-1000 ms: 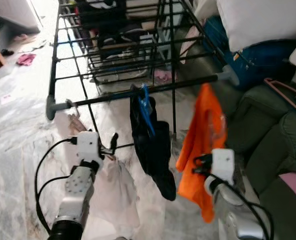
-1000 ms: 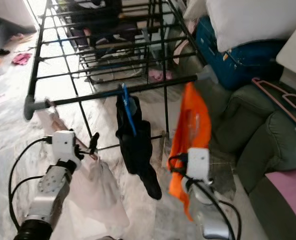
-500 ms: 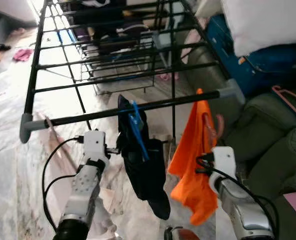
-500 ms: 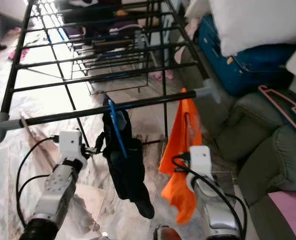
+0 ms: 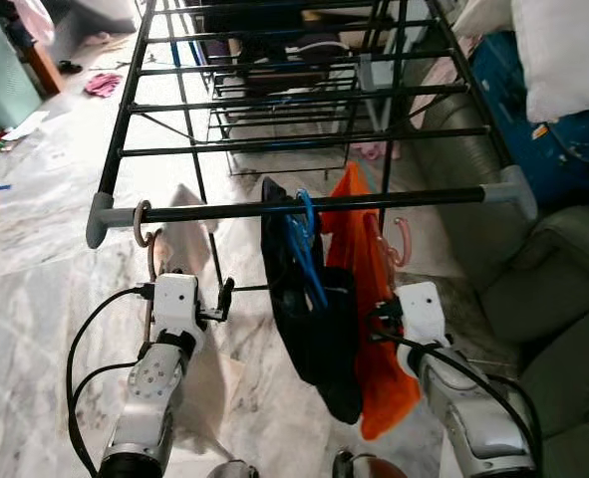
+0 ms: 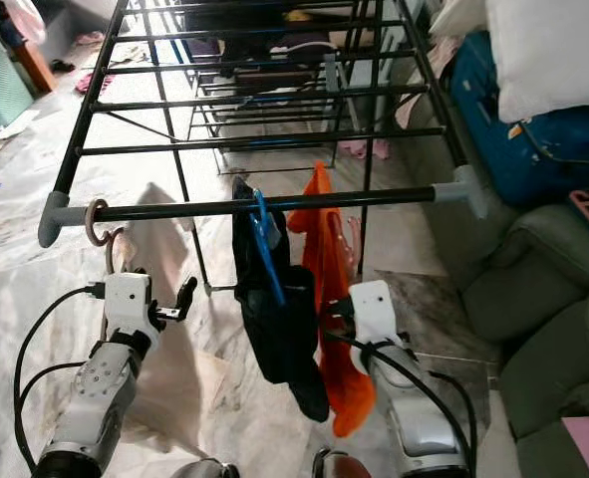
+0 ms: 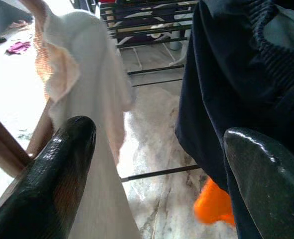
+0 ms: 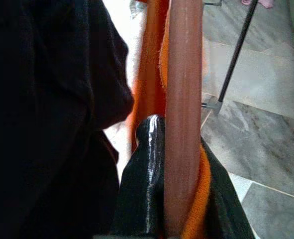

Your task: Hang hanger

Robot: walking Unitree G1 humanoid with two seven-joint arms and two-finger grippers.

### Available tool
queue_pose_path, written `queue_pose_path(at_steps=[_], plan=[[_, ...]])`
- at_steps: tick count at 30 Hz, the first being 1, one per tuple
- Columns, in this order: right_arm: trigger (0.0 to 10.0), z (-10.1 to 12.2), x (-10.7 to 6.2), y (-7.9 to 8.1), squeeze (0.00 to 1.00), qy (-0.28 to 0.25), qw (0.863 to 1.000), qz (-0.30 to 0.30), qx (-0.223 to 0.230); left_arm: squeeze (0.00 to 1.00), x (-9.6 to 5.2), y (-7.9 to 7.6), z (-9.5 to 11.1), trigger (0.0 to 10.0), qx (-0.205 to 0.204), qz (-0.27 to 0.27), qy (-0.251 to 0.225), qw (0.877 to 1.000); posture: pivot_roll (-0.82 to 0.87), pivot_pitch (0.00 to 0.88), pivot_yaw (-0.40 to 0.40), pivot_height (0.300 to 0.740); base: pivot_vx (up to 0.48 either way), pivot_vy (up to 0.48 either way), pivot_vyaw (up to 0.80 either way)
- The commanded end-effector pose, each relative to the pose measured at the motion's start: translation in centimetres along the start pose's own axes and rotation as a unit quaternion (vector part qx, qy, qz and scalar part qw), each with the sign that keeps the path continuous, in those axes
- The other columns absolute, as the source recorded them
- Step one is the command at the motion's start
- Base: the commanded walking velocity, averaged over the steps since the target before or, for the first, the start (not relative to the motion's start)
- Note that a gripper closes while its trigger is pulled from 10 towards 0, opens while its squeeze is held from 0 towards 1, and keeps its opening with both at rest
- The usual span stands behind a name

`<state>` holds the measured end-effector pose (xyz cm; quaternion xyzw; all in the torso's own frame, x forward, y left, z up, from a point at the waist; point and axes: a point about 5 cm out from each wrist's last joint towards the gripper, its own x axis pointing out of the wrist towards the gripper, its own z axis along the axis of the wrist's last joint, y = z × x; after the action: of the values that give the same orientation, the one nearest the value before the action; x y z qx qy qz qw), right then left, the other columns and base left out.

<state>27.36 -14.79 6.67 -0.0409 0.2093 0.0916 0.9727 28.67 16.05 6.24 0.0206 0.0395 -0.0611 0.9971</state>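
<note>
Pink hanger (image 8: 182, 99) carrying an orange garment (image 5: 369, 299) is clamped in the right gripper (image 8: 161, 174), just below the black rack bar (image 5: 374, 202), beside a dark garment (image 5: 309, 309); left gripper (image 7: 156, 149) is spread apart, holding nothing

Head stereo pair: high, facing forward and down over the rack (image 5: 304, 204), both arms in the lower frame; the two eyes share nearly the whole scene (slightly offset sideways).
Left wrist camera: close, looking along its black fingers (image 7: 62, 164) toward a pale cloth (image 7: 87, 84), a dark garment (image 7: 236, 74) and marble floor (image 7: 156, 149).
Right wrist camera: very close, its fingers (image 8: 142, 194) about the pink hanger (image 8: 182, 99), orange cloth (image 8: 149, 74) behind.
Shared by all views: the hung garments.
</note>
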Motion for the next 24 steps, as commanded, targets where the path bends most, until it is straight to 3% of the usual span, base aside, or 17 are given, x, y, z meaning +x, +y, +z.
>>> queue_pose_path(at_steps=[1, 13, 16, 24], plan=[[10.0, 1.5, 0.1, -0.4, 0.00, -0.031, 0.999, -0.010, 0.005, 0.00, 0.0, 0.3, 0.3, 10.0, 0.010, -0.004, -0.004, 1.000, -0.11, 0.182, 0.060, 0.740, 0.000, 0.000, 0.00], [10.0, 4.1, 1.1, -1.5, 0.00, -0.050, 0.998, -0.028, 0.013, 0.00, -0.6, 0.1, 0.5, 10.0, 0.012, -0.033, -0.017, 0.999, -0.09, 0.198, 0.063, 0.740, 0.000, 0.000, 0.00], [10.0, 5.4, 2.1, -1.4, 0.00, -0.052, 0.998, -0.024, 0.016, 0.00, -0.9, -0.7, 1.2, 10.0, -0.020, -0.083, -0.044, 0.995, -0.09, 0.196, 0.062, 0.740, 0.000, 0.000, 0.00], [10.0, 6.4, 3.9, -1.3, 0.00, -0.029, 0.999, -0.023, 0.035, 0.00, -1.1, -1.1, 1.2, 10.0, -0.021, -0.108, -0.043, 0.993, -0.08, 0.193, 0.059, 0.740, 0.000, 0.000, 0.00]])
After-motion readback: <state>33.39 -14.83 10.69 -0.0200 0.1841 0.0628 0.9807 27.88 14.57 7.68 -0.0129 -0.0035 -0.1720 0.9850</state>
